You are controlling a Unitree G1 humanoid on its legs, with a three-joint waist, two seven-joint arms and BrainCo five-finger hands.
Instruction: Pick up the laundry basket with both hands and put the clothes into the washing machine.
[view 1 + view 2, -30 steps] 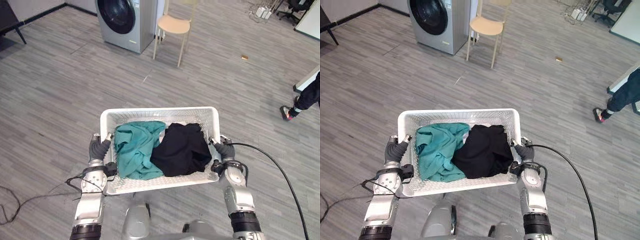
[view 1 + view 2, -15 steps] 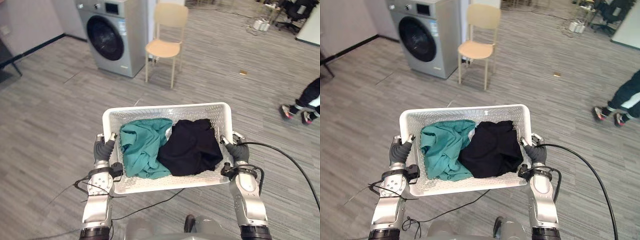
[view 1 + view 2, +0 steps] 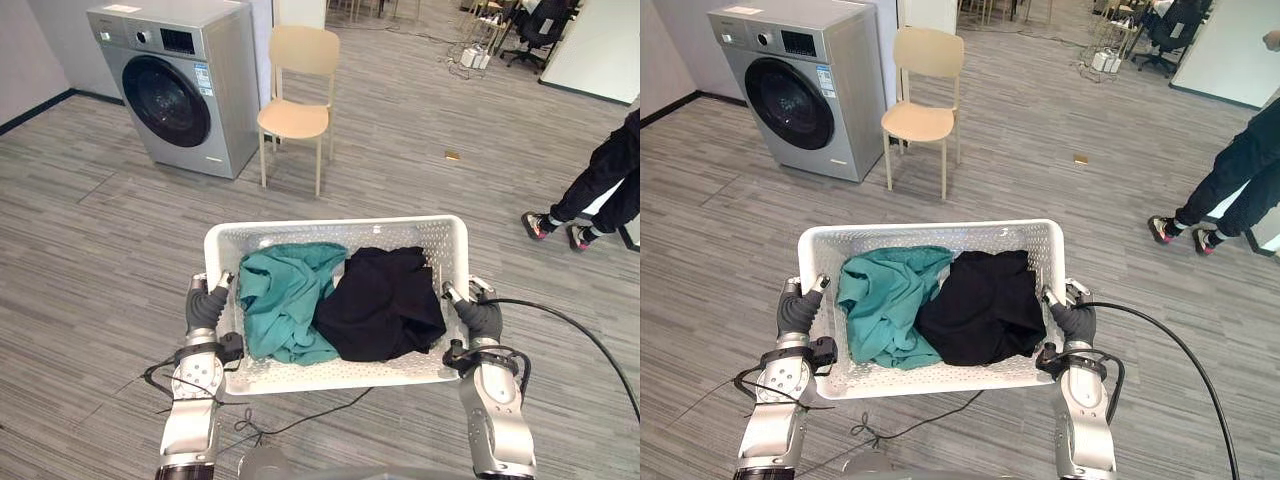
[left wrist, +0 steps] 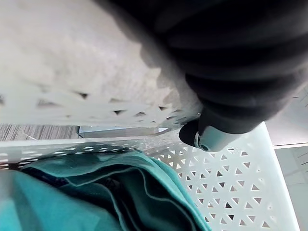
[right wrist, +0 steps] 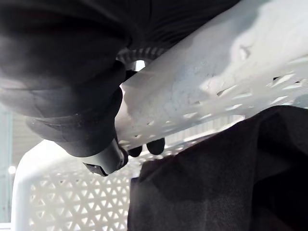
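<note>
Left eye view, A: where's the load, and who has it?

B: laundry basket [image 3: 335, 223] looks carried off the floor, long axis crosswise. left hand [image 3: 205, 305] and right hand [image 3: 478, 316] each have fingers clenched on a short-side rim. teal garment [image 3: 285, 300] and black garment [image 3: 380, 305] are inside.

A: target?

B: washing machine [image 3: 180, 90] is ahead and to the left, well apart, door shut, chair [image 3: 297, 110] just beside it. Left hand is nearer. I'd turn left, then walk.
</note>
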